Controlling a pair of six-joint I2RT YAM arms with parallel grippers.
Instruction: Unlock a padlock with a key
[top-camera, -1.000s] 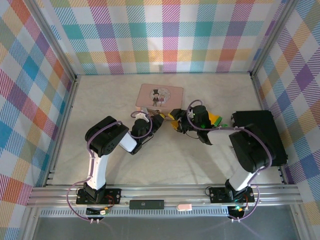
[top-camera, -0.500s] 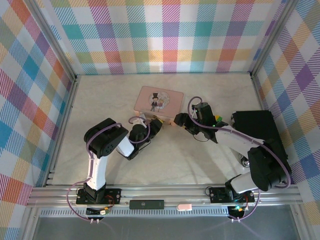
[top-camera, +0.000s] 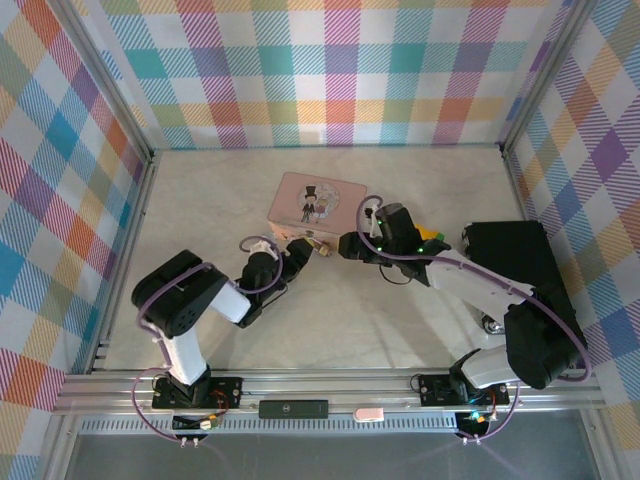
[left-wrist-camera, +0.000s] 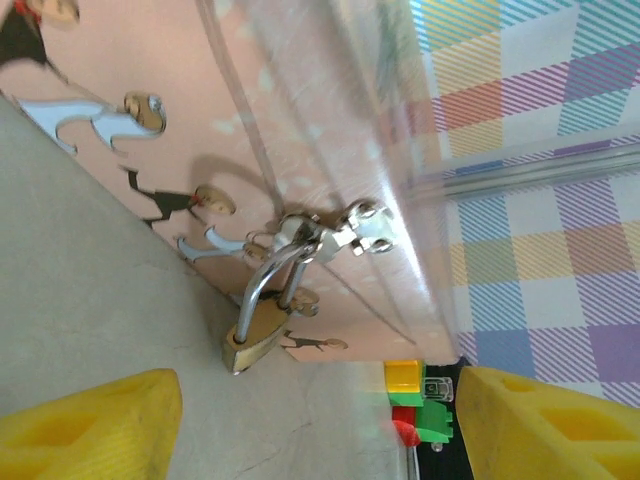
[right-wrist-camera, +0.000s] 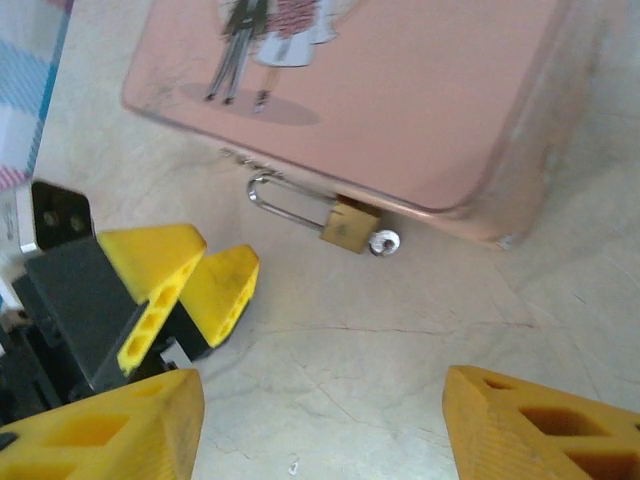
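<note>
The padlock looks not yet open; its shackle is threaded through the hasp on the near side of the pink box, which sits on the counter toward the far edge, about midway across; the brass body lies on the counter just beside the box's near wall. A small silvery piece sits at the body's free end; it may be the key's head, but it is too small to tell.

Both sets of jaws stand wide and hold nothing; the left jaws face the lock from the counter's left side, with the body ahead of them and apart from both fingers; the right jaws face it from the right side, likewise apart.

The step in hand seems to be the approach to the lock; I judge the next move calls for one arm to steady the body while the other pinches and turns the key, if that piece is the key; so small a lock will likely slide or swing on its hasp unless held.
</note>
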